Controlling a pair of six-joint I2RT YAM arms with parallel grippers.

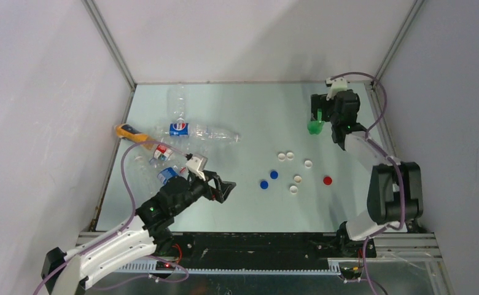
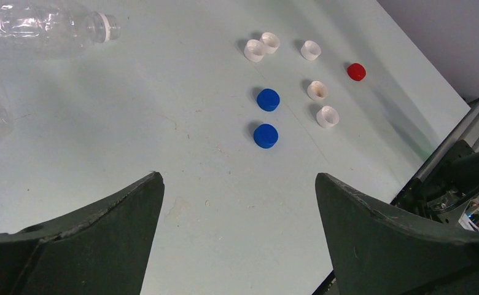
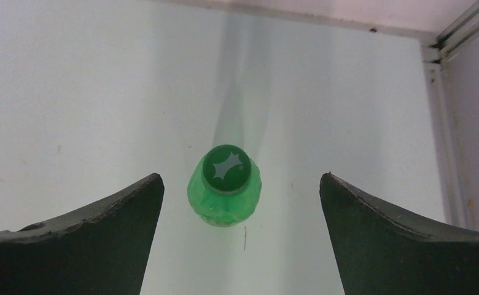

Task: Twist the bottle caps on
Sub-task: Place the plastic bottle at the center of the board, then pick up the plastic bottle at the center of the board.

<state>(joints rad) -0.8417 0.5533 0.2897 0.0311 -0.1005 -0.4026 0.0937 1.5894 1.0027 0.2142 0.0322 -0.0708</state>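
Right tool wide over capped green bottle, loose caps well apart

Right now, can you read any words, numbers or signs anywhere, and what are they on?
No words or numbers are readable.
Blue label of a lying clear bottle: red-white mark, letters too small.
Red-white label in the bottle pile: too blurred.
Second blue label beside it: too blurred.
Green cap on the green bottle: a white star-like sign, no letters.
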